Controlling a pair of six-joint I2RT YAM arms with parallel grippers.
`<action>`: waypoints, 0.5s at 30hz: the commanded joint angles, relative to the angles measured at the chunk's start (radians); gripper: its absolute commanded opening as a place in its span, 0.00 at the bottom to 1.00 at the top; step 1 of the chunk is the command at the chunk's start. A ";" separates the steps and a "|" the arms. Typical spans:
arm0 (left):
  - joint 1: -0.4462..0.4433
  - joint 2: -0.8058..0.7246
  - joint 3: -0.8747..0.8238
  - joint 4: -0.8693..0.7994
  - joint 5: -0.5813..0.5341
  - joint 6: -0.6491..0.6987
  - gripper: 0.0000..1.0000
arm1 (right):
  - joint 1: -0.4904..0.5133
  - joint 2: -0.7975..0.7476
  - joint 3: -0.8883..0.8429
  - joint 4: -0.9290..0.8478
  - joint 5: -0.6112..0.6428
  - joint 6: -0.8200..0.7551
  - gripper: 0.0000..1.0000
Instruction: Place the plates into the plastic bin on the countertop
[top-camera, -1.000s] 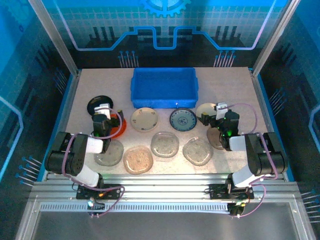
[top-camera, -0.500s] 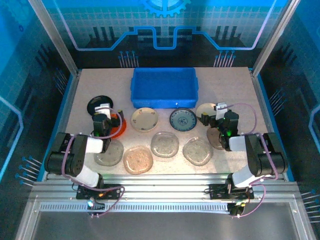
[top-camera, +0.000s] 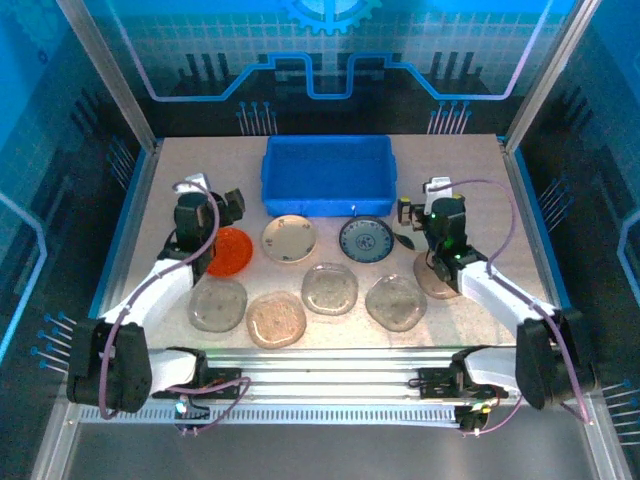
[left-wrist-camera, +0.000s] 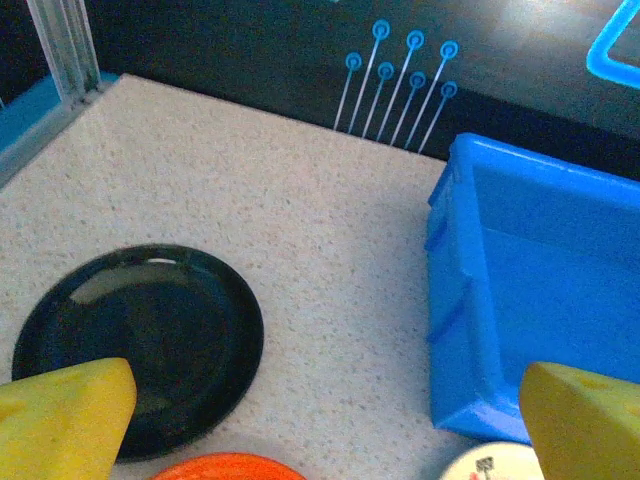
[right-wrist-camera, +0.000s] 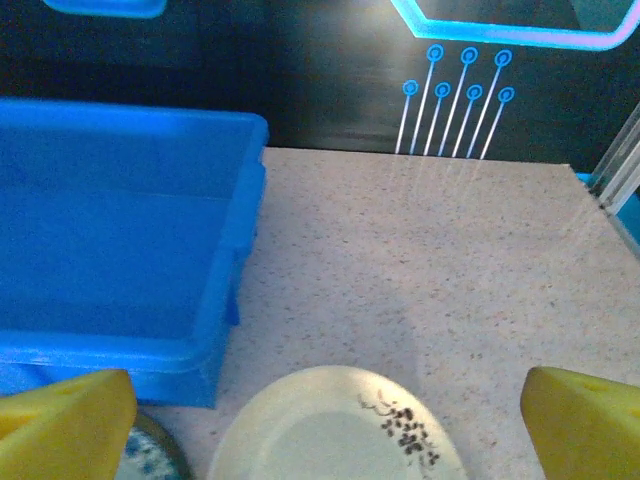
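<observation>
the left hand (left-wrist-camera: 320, 425) and right hand (right-wrist-camera: 325, 425) are spread wide, holding nothing. the black plate (left-wrist-camera: 140, 345) looks hard, slippery and easy to break; best pinch its rim.

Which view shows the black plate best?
Left wrist: the black plate lies nearly whole on the countertop, with only its near edge behind a fingertip. In top external the left arm sits over it.

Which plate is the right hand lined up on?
The cream plate with dark specks, centred in the right wrist view, just right of the blue-patterned plate.
</observation>
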 joint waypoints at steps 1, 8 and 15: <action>0.011 0.016 0.094 -0.253 0.111 -0.106 0.99 | 0.045 -0.070 0.045 -0.259 -0.073 0.193 1.00; 0.037 0.023 0.217 -0.380 0.241 -0.207 0.99 | 0.229 -0.082 0.186 -0.579 -0.141 0.279 1.00; 0.150 0.020 0.257 -0.483 0.185 -0.252 0.96 | 0.297 -0.087 0.217 -0.682 -0.237 0.360 1.00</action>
